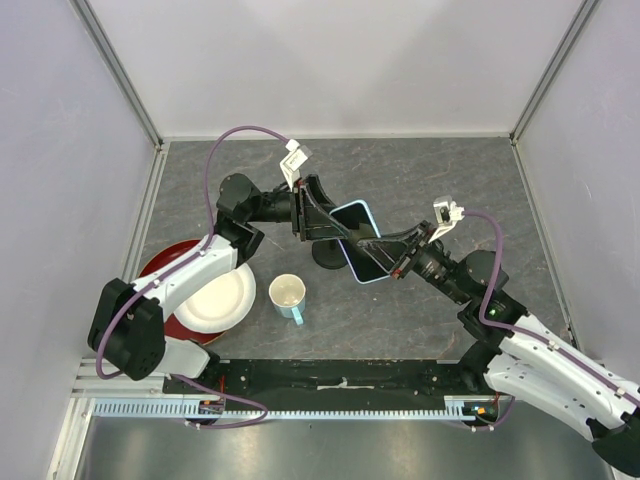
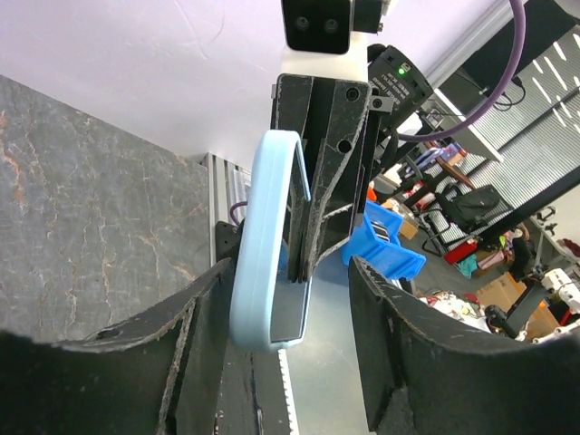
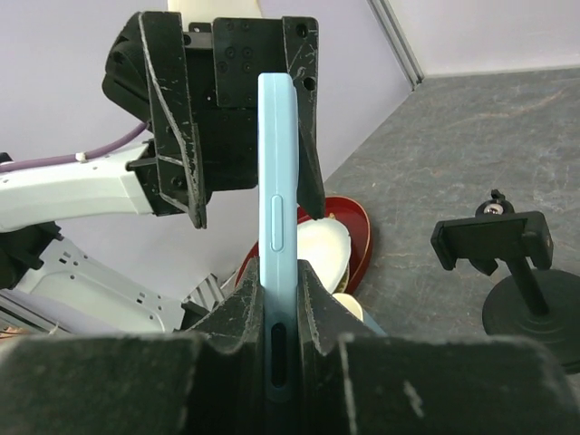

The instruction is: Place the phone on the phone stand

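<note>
The phone [image 1: 362, 240], black screen with a light blue case, is held on edge above the table's middle. My right gripper [image 1: 388, 256] is shut on one end of it; in the right wrist view both fingers press the blue edge [image 3: 276, 208]. My left gripper [image 1: 314, 222] is open with its fingers either side of the phone's other end [image 2: 263, 254]; the left finger is close to the case and the right finger stands apart. The phone stand [image 3: 494, 243], black with a disc base, stands on the table just below the phone [image 1: 326, 256], empty.
A cream cup [image 1: 288, 295] with a light blue handle stands in front of the stand. A red plate [image 1: 165, 262] holding a white plate [image 1: 215, 300] lies at the left. Pale walls enclose the table; a metal rail [image 1: 340, 410] runs along the near edge.
</note>
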Available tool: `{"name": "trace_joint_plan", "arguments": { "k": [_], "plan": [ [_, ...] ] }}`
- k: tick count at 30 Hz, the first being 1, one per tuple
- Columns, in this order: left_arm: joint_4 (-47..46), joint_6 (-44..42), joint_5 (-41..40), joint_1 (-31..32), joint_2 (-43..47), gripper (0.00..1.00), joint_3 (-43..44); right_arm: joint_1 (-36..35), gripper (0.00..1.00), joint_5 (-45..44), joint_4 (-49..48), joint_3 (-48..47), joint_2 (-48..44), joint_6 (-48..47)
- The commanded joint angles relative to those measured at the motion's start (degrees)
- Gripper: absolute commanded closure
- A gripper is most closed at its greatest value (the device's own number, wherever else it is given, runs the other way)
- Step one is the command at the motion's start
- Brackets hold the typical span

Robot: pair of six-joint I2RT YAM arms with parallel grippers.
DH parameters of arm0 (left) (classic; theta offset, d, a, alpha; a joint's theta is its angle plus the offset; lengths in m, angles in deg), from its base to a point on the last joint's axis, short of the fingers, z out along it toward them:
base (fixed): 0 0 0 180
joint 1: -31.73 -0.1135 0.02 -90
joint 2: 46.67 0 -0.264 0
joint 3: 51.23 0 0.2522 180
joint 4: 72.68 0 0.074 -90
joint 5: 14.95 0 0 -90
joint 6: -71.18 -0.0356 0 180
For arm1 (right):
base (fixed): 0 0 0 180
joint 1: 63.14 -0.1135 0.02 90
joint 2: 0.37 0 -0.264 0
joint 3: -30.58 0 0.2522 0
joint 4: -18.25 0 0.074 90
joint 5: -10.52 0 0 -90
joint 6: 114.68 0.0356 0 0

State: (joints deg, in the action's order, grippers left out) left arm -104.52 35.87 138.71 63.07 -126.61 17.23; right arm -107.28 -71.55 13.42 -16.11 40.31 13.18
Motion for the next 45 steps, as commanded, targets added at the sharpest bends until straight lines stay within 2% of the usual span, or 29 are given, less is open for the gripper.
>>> {"name": "trace_joint_plan", "arguments": {
  "k": [1, 10, 12, 17, 22, 26, 28, 30, 32, 34, 35, 38, 39, 41, 42, 45],
  "plan": [
    [-6.06, 1.02, 1.91, 0.31, 1.02, 0.41, 1.12, 0.02, 1.00, 1.21, -7.51, -1.79, -0.53, 0.10],
    [-12.83, 4.98, 4.28, 1.54, 0.40, 0.52, 0.67, -0.07, 1.00, 3.76, -9.45, -2.14, 1.32, 0.02],
    [-13.02, 5.16, 4.37, 1.54, 0.31, 0.58, 0.76, -0.07, 1.00, 3.85, -9.53, -2.23, 1.41, -0.07],
    [-14.24, 5.51, 4.72, 1.63, 0.40, 0.59, 0.59, -0.07, 1.00, 5.43, -9.89, -2.76, 3.08, 0.28],
    [-16.53, 7.00, 5.07, 1.71, 0.40, 0.55, 0.23, -0.07, 1.00, 5.96, -10.15, -3.02, 3.79, 0.37],
    [-18.03, 7.35, 5.25, 1.80, 0.49, 0.73, 0.15, -0.07, 1.00, 5.35, -9.63, -3.28, 3.44, 0.02],
    [-18.47, 7.35, 5.34, 1.80, 0.84, 0.77, 0.06, -0.07, 1.00, 5.17, -9.10, -3.37, 3.35, 0.01],
    [-19.17, 7.27, 5.16, 1.80, 1.19, 0.85, -0.20, 0.02, 1.00, 5.61, -8.66, -3.63, 3.70, -0.16],
    [-19.08, 6.13, 4.72, 1.80, 1.80, 0.97, -0.64, -0.07, 1.00, 5.79, -6.82, -3.98, 3.96, -0.69],
    [-15.33, 3.85, 2.71, 1.80, 3.81, 0.98, -1.52, -0.07, 0.99, 5.26, -2.27, -5.12, 3.87, -2.35],
    [-12.08, -0.25, 1.66, 1.80, 4.52, 0.98, -1.61, -0.07, 0.96, 4.83, -0.59, -5.56, 3.79, -3.06],
    [3.38, -10.88, -4.93, 1.80, 8.39, 0.98, -1.26, -0.07, 0.62, 1.84, 7.84, -7.85, 2.82, -5.69],
    [6.55, -12.93, -9.21, 1.63, 9.09, 0.98, -1.17, -0.16, 0.46, 1.05, 11.78, -8.81, 2.47, -6.22],
    [12.70, -16.53, -12.23, 1.37, 10.24, 0.98, -0.56, -0.07, 0.32, -2.37, 15.67, -10.30, 1.25, -8.15],
    [13.95, -17.25, -14.16, 0.75, 10.42, 0.98, -0.38, 0.02, 0.18, -4.13, 18.39, -10.58, 0.72, -8.77],
    [15.55, -17.26, -18.64, -1.52, 11.82, 0.98, -0.90, 0.02, 0.05, -13.26, 26.64, -11.19, -1.57, -10.09]
  ]
}}
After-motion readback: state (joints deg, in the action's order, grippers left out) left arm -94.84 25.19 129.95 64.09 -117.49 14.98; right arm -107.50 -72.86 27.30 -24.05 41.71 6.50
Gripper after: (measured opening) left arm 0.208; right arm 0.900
